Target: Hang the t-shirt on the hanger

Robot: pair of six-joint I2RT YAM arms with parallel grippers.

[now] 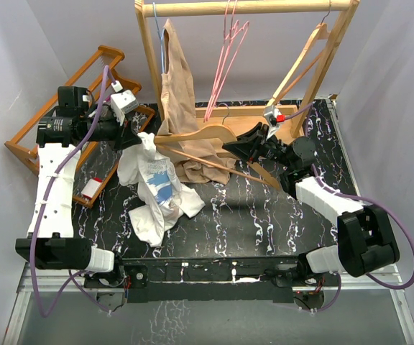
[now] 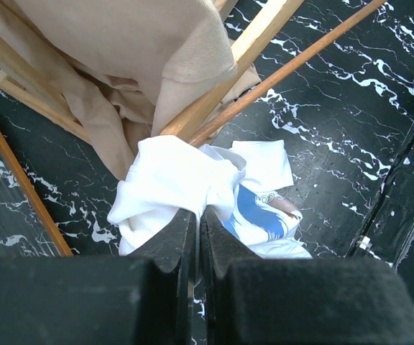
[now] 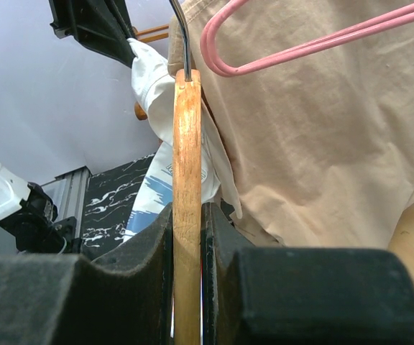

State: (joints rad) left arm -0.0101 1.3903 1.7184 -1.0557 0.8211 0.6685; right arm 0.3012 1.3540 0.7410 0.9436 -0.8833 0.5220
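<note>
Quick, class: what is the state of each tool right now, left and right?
Left tool: closed, holding the white t-shirt.
Right tool: closed, holding a wooden hanger.

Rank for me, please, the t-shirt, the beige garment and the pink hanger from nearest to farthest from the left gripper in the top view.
1. t-shirt: pinched in the left gripper.
2. beige garment: hanging just to its right.
3. pink hanger: farther right, on the rail.
</note>
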